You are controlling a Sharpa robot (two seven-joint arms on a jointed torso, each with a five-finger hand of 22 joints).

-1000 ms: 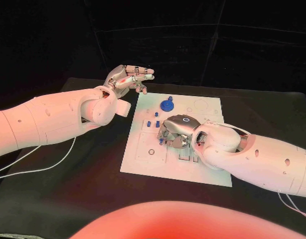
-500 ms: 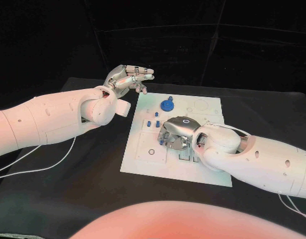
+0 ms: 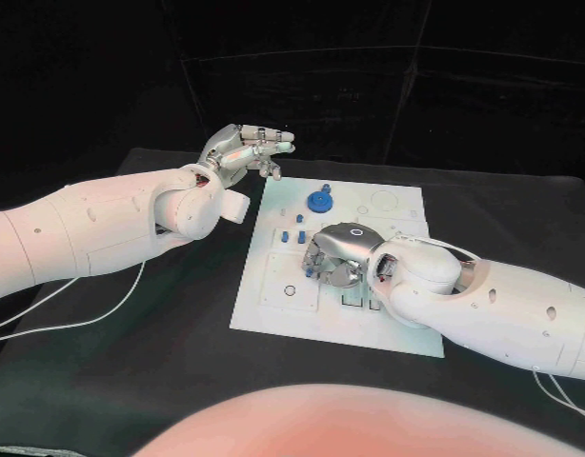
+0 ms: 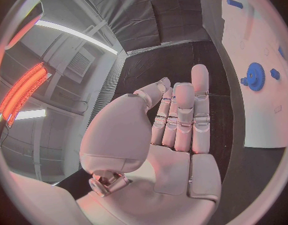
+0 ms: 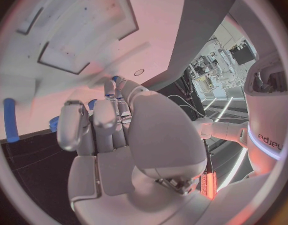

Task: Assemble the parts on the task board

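Right hand [image 3: 336, 255] has crept slightly toward the robot over the board [image 3: 272, 309] since a second ago, fingers curled down onto its middle; whether it holds a part I cannot tell; left hand [image 3: 245, 148] stays raised off the board's far left corner, fingers loosely apart, holding nothing; blue gear [image 3: 319, 201] lies on the far part of the board, small blue parts [image 3: 290, 235] nearer the middle.
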